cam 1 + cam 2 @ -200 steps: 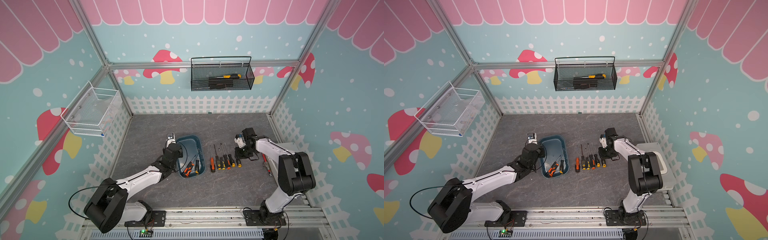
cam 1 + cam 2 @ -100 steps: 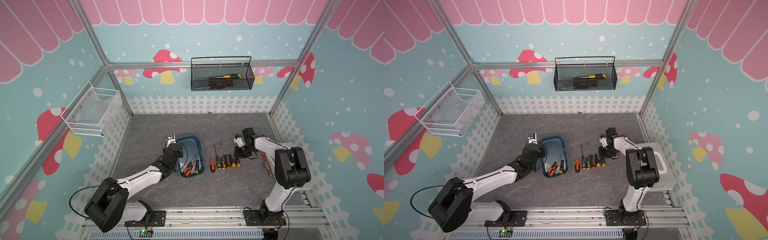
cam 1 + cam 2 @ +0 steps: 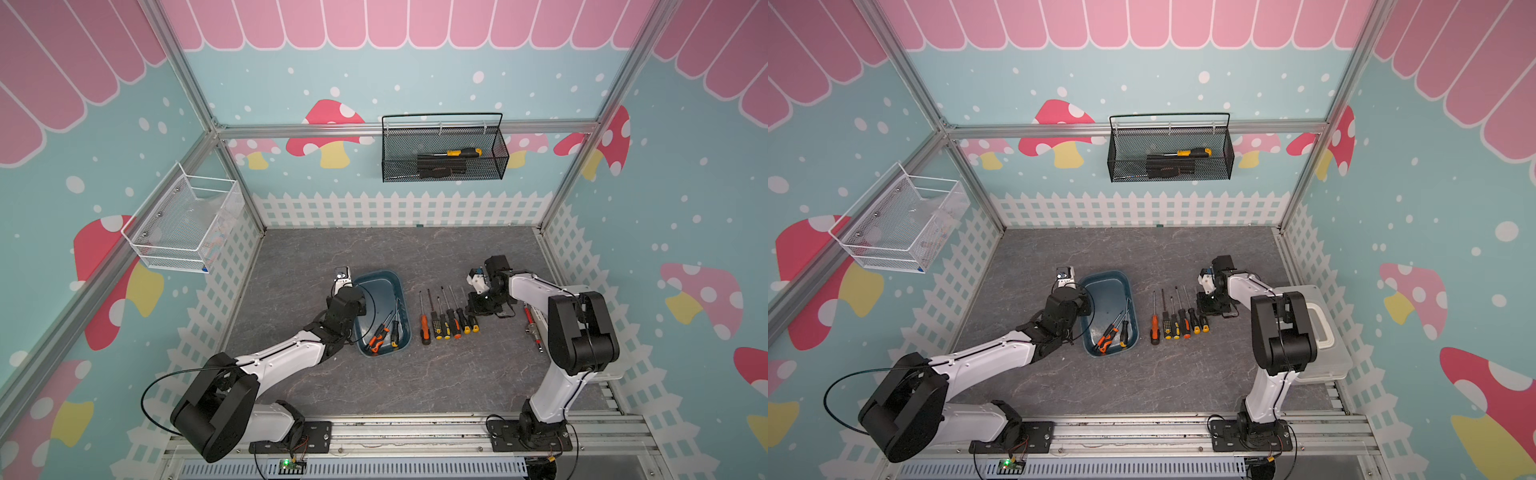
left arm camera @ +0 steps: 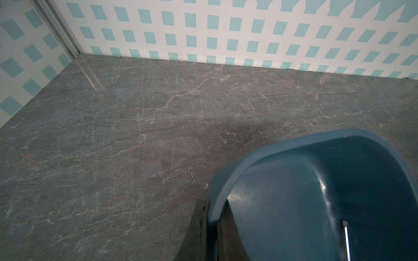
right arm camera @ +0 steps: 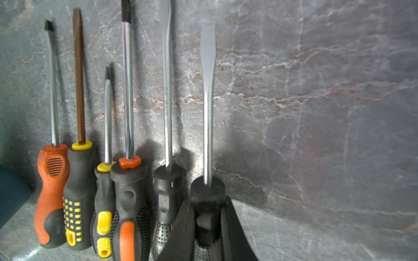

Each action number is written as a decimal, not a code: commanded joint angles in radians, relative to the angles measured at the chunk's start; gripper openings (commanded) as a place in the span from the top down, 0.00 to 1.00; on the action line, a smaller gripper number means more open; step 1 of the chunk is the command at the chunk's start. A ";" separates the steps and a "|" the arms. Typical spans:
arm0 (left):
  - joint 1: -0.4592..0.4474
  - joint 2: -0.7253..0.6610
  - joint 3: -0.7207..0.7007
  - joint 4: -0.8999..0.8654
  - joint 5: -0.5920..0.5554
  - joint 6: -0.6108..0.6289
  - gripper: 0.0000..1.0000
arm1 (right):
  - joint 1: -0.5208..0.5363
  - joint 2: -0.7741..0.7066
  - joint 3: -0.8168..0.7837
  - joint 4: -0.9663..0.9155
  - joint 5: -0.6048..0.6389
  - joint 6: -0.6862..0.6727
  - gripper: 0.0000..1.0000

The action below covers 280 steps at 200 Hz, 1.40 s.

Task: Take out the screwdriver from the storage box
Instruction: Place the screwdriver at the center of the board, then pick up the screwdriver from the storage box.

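Bounds: your table [image 3: 374, 386] is closed by picket-fence panels on the left, far and right, with the arms' rail along the near edge. Bare stone covers the far half and the near strip between tools and rail. In the right wrist view it also runs on to the right of the held tool.

Item 1, storage box [image 3: 380, 297]: one, left of centre. Your left gripper [image 4: 212, 217] is pinched on its left wall, one finger inside and one outside.

Item 2, flat-blade screwdriver [image 5: 208, 108]: one, outside the box, rightmost of the row, blade pointing far. Your right gripper [image 5: 208, 214] is closed on its black handle. You cannot tell whether it rests on the stone.

Item 3, row of screwdrivers [image 3: 444, 326]: five more, side by side just left of the held one, right of the box and apart from it.

Item 4, screwdrivers in the box [image 3: 378, 334]: three as far as the top views show, crossed at its near end.

Item 5: one red-handled tool [image 3: 528, 318] right of the right gripper, beside one white case [image 3: 1320, 328].

Item 6: one black mesh basket [image 3: 442, 170] on the far wall, holding one yellow-and-black screwdriver [image 3: 461, 152]; one white wire basket [image 3: 183, 224] on the left wall
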 commanded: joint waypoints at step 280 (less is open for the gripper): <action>-0.015 0.006 0.007 -0.018 -0.015 0.022 1.00 | -0.012 -0.167 0.000 -0.009 -0.055 0.064 0.70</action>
